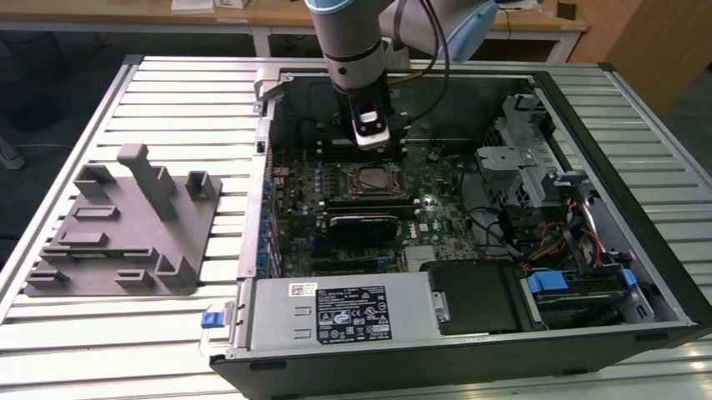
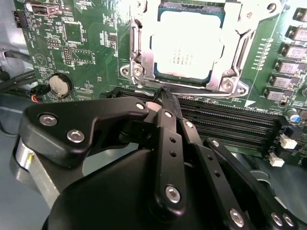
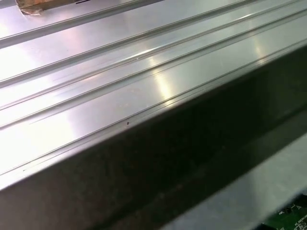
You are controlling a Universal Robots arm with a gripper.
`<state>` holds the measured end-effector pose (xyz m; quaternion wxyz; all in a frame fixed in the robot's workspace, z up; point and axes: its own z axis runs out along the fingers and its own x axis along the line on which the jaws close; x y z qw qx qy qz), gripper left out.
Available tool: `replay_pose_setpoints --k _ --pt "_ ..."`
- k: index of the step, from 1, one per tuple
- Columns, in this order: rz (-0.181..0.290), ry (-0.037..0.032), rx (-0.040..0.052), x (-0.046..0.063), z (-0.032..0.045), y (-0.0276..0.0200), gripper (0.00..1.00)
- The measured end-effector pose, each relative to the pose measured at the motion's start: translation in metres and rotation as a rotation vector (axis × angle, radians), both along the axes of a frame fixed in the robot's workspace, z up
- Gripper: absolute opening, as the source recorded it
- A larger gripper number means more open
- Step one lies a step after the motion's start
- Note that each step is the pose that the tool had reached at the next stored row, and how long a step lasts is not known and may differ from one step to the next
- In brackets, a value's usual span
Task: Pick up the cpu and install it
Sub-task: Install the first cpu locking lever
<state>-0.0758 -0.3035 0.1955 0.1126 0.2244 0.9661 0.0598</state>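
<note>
Black tool (image 2: 165, 96) links – silver screws, grey arm (image 1: 350, 33).

Cpu (image 2: 191, 44) in socket, gripper (image 2: 165, 96) beside.

The arm (image 1: 353, 42) comes straight down from the top of the exterior view, wrist pointing down, pretty much vertical. In the second wrist view the gripper (image 2: 165, 98) has its black linkage fingers (image 2: 168, 129) pinched together, tips meeting with no gap I can see. Nothing's visibly clamped between them.
</note>
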Motion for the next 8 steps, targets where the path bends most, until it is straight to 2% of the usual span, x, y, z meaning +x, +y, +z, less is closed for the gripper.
replay_pose_setpoints --k 3,8 --pt "0.0 -0.0045 -0.0004 0.0 -0.0009 0.0 0.11" --pt "0.0 -0.0065 -0.0002 0.0 -0.0015 -0.0009 0.11"
